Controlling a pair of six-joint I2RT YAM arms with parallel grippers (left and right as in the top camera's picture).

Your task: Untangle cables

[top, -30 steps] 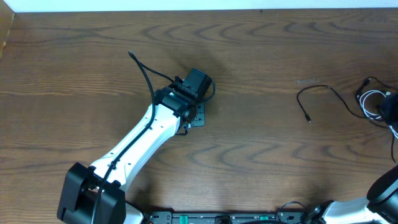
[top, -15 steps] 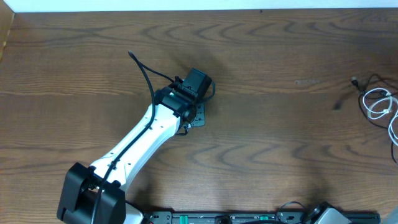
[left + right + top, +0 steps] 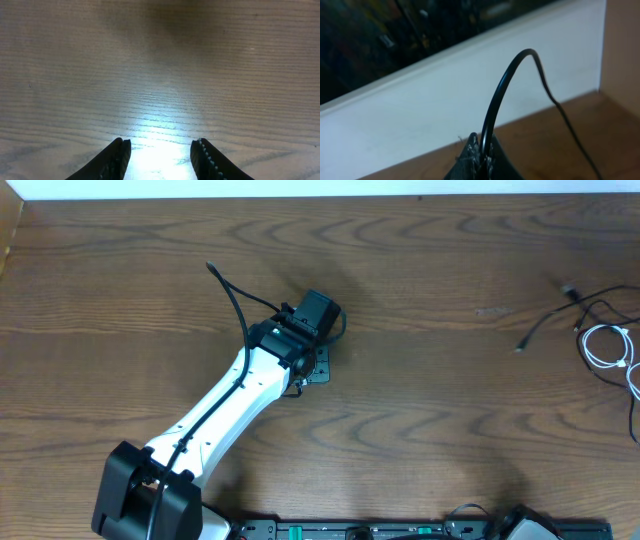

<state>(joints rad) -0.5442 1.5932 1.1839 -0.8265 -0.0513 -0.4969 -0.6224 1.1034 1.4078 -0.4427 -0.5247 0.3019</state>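
The right gripper (image 3: 481,149) is clamping fully onto the black cable (image 3: 496,98), which is arching up from its fingertips and dropping away to the right. Overhead, the black cable is hanging over the far right of the table (image 3: 420,430), just beside the looped white cable (image 3: 583,343). The left gripper (image 3: 160,145) is hovering partway open over the wood left of centre, holding nothing.

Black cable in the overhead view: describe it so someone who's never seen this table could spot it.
Look to the far right side of the wooden table, well away from the white robot arm. There a thin black cable runs diagonally, its loose plug end pointing toward the table's middle. Unlike the white cable beside it, it is dark and uncoiled.
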